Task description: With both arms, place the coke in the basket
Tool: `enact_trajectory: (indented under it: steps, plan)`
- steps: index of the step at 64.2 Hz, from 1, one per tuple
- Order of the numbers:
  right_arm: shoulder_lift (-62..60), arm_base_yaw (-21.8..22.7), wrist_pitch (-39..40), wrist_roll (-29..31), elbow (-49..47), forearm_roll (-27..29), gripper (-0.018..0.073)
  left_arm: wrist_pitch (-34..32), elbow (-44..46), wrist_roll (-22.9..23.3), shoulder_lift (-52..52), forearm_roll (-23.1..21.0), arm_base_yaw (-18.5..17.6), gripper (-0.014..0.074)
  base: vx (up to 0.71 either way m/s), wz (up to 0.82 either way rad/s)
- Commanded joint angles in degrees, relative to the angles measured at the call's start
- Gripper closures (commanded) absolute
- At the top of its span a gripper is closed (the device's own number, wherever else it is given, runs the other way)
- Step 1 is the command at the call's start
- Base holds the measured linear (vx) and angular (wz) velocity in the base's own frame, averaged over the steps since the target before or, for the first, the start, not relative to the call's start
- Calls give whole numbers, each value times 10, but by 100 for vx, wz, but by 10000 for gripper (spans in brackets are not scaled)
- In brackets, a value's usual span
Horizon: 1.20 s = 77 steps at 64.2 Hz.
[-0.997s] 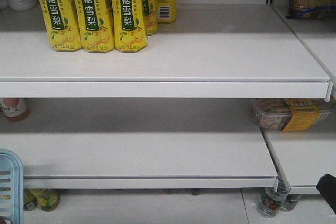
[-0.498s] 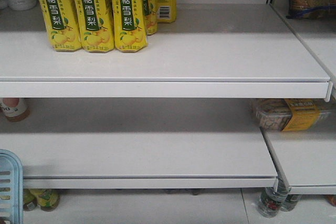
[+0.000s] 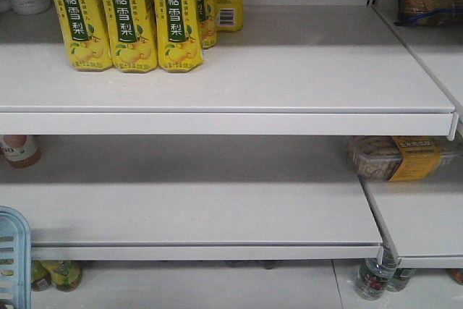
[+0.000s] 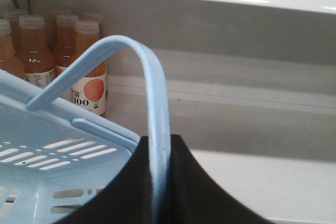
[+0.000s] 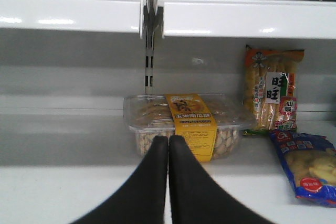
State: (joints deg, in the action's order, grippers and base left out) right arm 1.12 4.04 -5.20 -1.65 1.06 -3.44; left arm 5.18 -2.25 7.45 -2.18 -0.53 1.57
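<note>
Left gripper [image 4: 160, 182] clamps basket [image 4: 52, 145] handle; right gripper [image 5: 168, 141] closed, empty

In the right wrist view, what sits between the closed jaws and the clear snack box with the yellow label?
Nothing: only bare white shelf separates the right gripper from the clear snack box in the right wrist view. The jaws stand shut, pointing at the box.
</note>
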Motion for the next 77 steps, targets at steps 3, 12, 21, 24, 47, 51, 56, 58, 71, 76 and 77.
enact_trajectory:
  steps: [3,12,21,24,47,51,56,58,71,76,77]
  plan:
    - [-7,3,61,2,11,-4,568,-91,-1,-11,-2,12,1,603,0,0]
    - [-25,3,52,0,15,-5,568,-91,-1,-11,-2,12,1,603,0,0]
    - [-27,3,56,1,15,-7,568,-91,-1,-11,-2,12,1,603,0,0]
    - [-27,3,56,1,15,-6,568,-91,-1,-11,-2,12,1,603,0,0]
    - [-27,3,56,1,14,-7,568,-91,-1,-11,-2,12,1,603,0,0]
    - [-27,3,56,1,14,-7,568,-91,-1,-11,-2,12,1,603,0,0]
    - [-27,3,56,1,14,-7,568,-91,-1,-11,-2,12,1,603,0,0]
    - [-27,3,56,1,14,-7,568,-91,-1,-11,-2,12,1,603,0,0]
    - [-27,3,56,1,14,-7,568,-91,-1,-11,-2,12,1,603,0,0]
    - [-27,3,56,1,14,-7,568,-91,-1,-11,-2,12,1,603,0,0]
    - [-27,3,56,1,14,-7,568,-91,-1,-11,-2,12,1,603,0,0]
